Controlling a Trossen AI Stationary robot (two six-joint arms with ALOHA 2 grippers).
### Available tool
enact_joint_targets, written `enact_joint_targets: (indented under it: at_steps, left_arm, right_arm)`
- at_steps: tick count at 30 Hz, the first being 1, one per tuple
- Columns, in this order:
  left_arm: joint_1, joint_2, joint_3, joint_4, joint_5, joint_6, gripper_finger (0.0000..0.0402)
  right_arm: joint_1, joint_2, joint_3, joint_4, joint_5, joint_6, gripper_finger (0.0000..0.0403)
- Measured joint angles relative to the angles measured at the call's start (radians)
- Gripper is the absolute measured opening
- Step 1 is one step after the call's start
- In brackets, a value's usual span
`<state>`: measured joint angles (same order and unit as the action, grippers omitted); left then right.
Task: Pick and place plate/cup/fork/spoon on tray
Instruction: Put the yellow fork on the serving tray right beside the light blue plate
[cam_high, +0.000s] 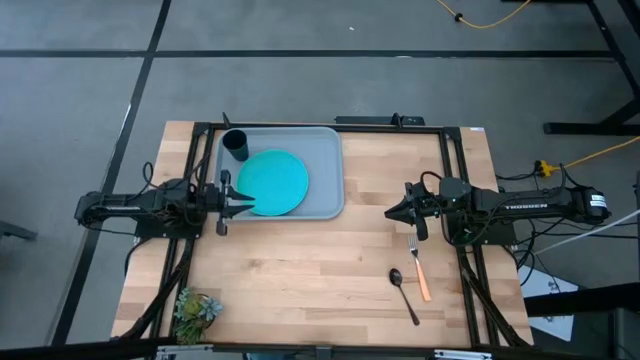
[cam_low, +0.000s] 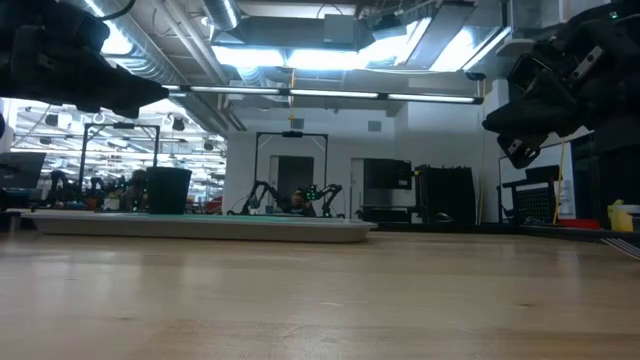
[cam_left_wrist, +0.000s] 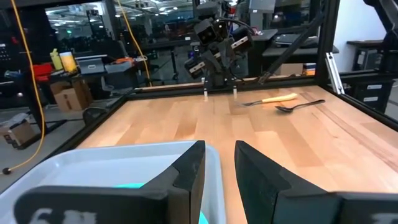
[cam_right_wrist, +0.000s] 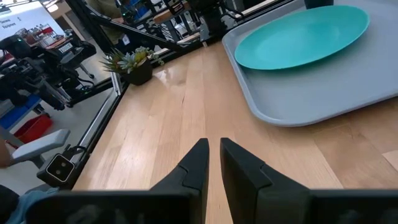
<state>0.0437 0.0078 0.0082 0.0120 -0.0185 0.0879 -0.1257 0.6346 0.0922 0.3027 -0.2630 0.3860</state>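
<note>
Tabletop plant (cam_high: 196, 310), overhead, right-wrist only

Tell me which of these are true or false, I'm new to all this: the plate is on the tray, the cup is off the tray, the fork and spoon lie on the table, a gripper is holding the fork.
1. The plate is on the tray. True.
2. The cup stands off the tray. False: it is in a tray corner.
3. The fork and spoon lie on the table. True.
4. The right gripper holds the fork. False: it is empty.
</note>
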Motion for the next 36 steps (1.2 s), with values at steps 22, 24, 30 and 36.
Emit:
enact_joint_targets:
  at_steps: [22,24,30,36]
  left_arm:
    - [0.0,0.0,-0.001,0.003,-0.002,0.0,0.008]
    - [0.0,0.0,-0.001,0.003,-0.003,0.0,0.008]
    - [0.0,0.0,-0.001,0.003,-0.003,0.0,0.008]
    - [0.0,0.0,-0.001,0.003,-0.003,0.001,0.008]
  right_arm:
    - [0.0,0.0,-0.001,0.242,0.127,0.184,0.0046]
    - [-0.001,0.0,-0.001,0.392,0.143,0.335,0.0046]
    - [0.124,-0.002,0.123,0.821,-0.052,0.23,0.0046]
    - [0.34,0.058,0.45,0.215,-0.02,0.03,0.0046]
